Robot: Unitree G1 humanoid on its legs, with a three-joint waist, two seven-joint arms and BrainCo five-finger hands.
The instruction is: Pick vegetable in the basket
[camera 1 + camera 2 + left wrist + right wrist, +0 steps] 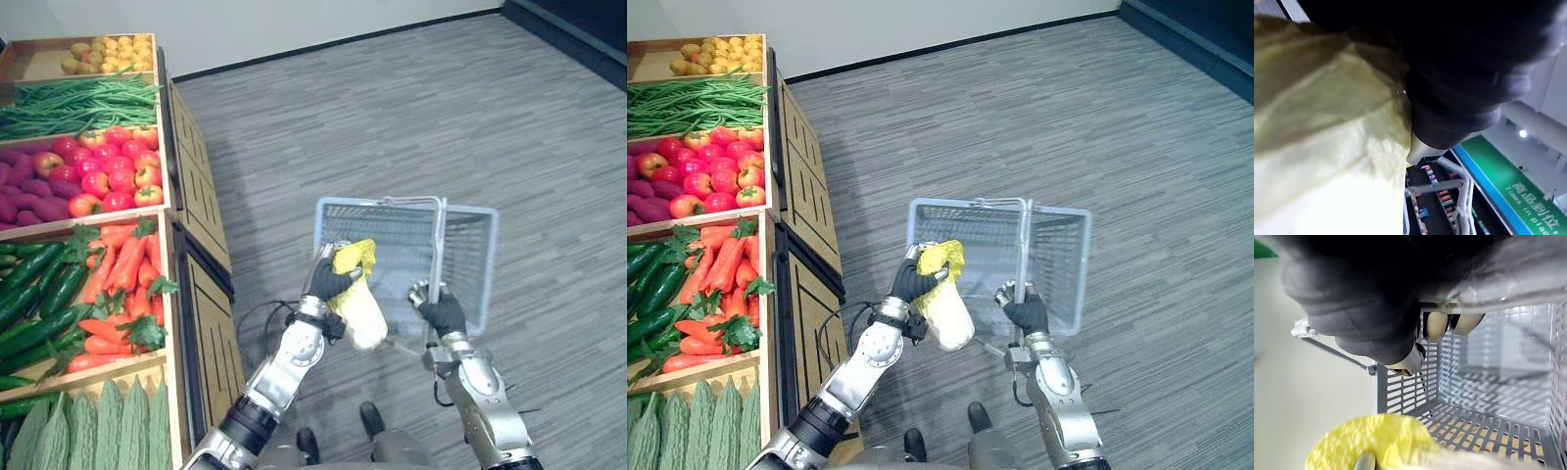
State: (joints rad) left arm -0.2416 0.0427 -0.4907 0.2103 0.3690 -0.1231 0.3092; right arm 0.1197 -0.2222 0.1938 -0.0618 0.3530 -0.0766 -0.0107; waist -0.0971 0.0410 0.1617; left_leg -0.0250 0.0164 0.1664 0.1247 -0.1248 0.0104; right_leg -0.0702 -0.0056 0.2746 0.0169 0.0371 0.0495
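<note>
Wooden stand (201,225) sat on the robot's left, with slatted crate sides and open bins. The bins held carrots (118,269) with green tops, dark cucumbers (34,294), red apples (113,171), long green beans (78,98), purple tubers (24,191), small yellow produce (118,54) and bumpy pale-green gourds (98,426) nearest the robot. The floor (411,108) was grey striped carpet. Nothing lay between the stand and the basket.

The basket (470,255) was pale grey-blue plastic, rectangular, with slotted mesh walls and bottom. It was held off the floor in front of the robot. Its handle (438,245), a thin bar, stood upright across the middle. The right hand (443,311) had its fingers curled round the handle at the near end, and the right wrist view showed the pale fingertips by the bar.

The left hand (328,279) had its fingers and thumb closed round the cabbage (361,313), gripping the upper part. The cabbage was in the air at the basket's near-left corner, just beside the right hand but apart from it. It was oblong, with its long axis steep. The crinkled yellow leafy end pointed away from the robot toward the basket. The smooth, pale cream base pointed back toward the robot. The leafy tip overlapped the basket's near wall in the head views, and I could not tell whether it was past the rim. The basket interior looked bare in the right wrist view.
</note>
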